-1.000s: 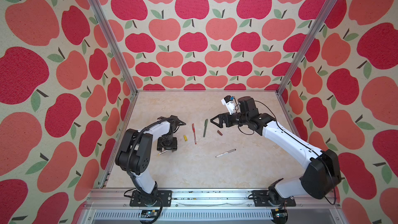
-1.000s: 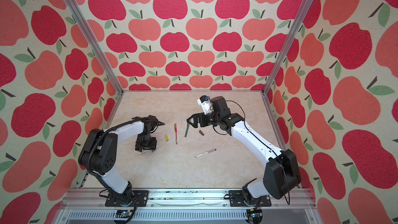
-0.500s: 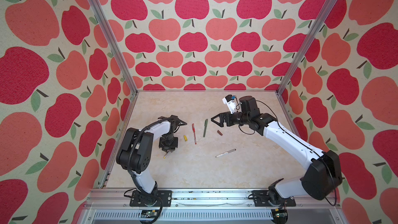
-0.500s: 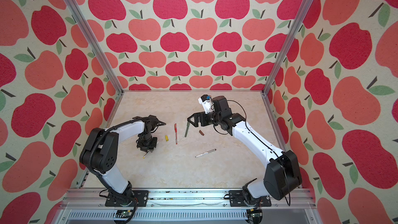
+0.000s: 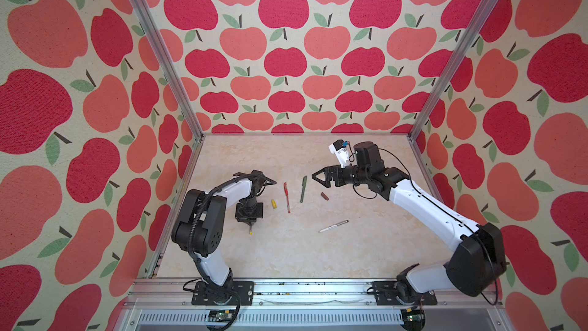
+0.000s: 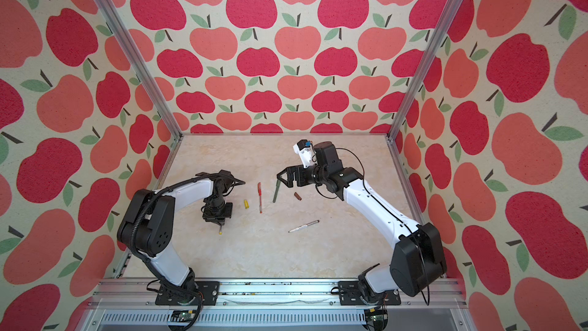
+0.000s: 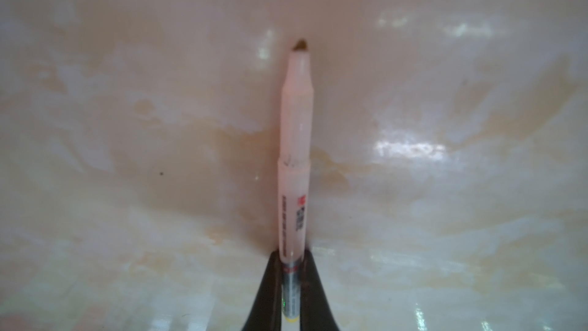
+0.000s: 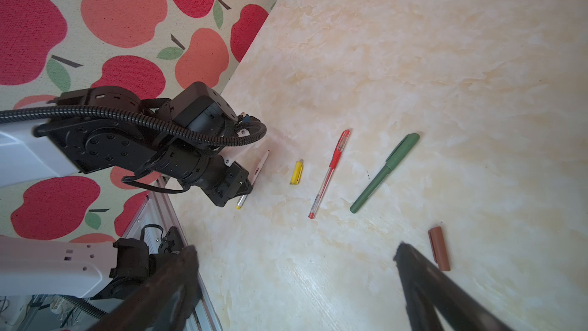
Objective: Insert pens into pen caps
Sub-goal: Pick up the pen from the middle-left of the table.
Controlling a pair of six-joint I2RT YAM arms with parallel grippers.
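Observation:
My left gripper (image 7: 291, 256) points down at the table and is shut on the white-barrelled pen (image 7: 296, 141). The pen's yellow end (image 5: 250, 232) pokes out toward the front, and it shows in both top views (image 6: 220, 231). The yellow cap (image 5: 273, 204) lies just right of the left gripper (image 5: 249, 221). Further right lie the red pen (image 5: 287, 197), the dark green pen (image 5: 303, 189) and the maroon cap (image 5: 325, 196). A second white pen (image 5: 333, 226) lies nearer the front. My right gripper (image 5: 315, 177) hovers open above the green pen's far end, holding nothing (image 8: 294, 249).
Apple-patterned walls and metal posts (image 5: 156, 46) close in the marble table (image 5: 286, 256) on three sides. An aluminium rail (image 5: 286, 284) with both arm bases runs along the front. The left arm's elbow (image 5: 200, 227) stands near the left wall.
My left gripper has closed onto the white pen, which has turned to point its yellow end toward the front. The right arm has barely moved.

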